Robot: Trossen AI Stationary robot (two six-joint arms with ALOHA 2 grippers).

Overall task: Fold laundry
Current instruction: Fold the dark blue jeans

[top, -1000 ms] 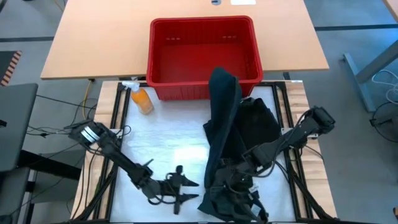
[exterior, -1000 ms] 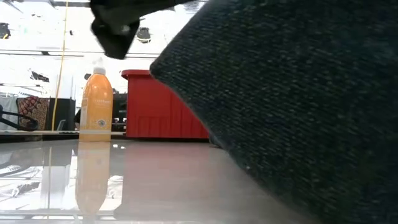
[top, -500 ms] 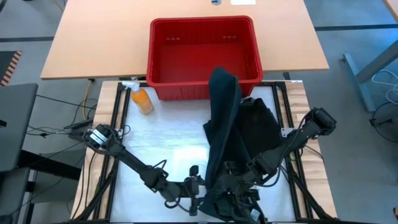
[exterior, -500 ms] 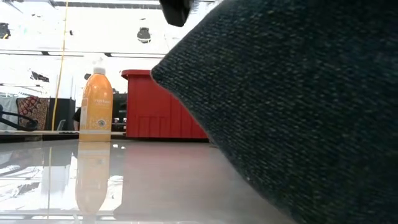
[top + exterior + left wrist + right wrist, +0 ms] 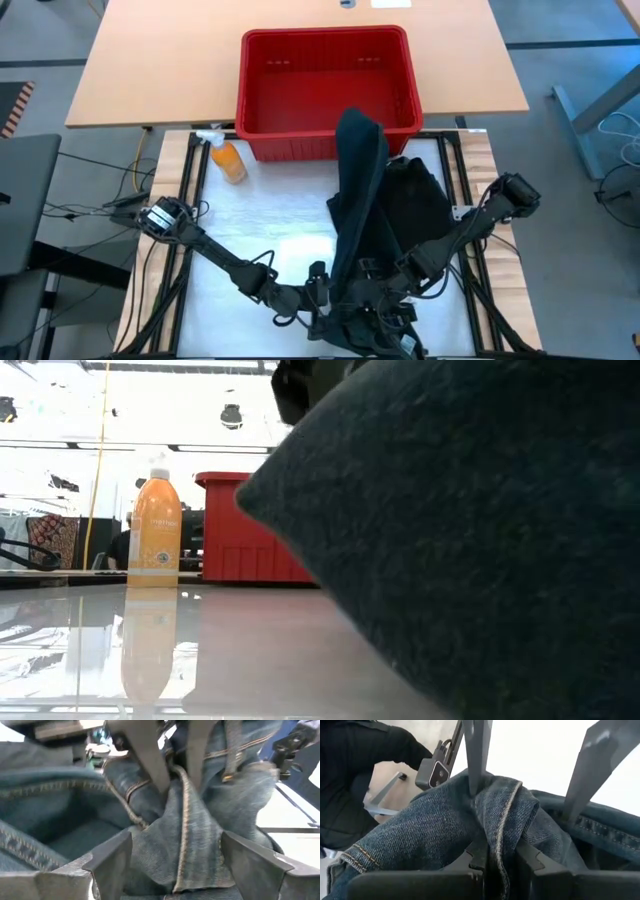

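Overhead, at the far left of the frame we see the left arm's base beside the table edge, and from there the dark arm runs down and rightward across the white table top (image 5: 270, 225) to the left gripper (image 5: 318, 300) at lower centre. Its fingers (image 5: 107, 862) are spread wide on either side of a ridge of blue denim with orange stitching; they bracket the cloth without pinching it. Above, in the upper left part of the table, an orange plastic bottle with a white cap (image 5: 227, 160) lies just beside the red plastic basket (image 5: 325, 45), which sits at upper centre on the tan wooden desk (image 5: 150, 60). From the basket's front rim the long dark denim garment (image 5: 362, 190) drapes down the middle of the frame to the lower edge, and a black cloth piece (image 5: 420, 200) lies against its right side. Right of the left gripper, at lower centre, the right gripper (image 5: 372, 290) has its fingers pinched nearly together on a fold of the denim. At table level the denim fills the right side of the frame, with the bottle upright at left.
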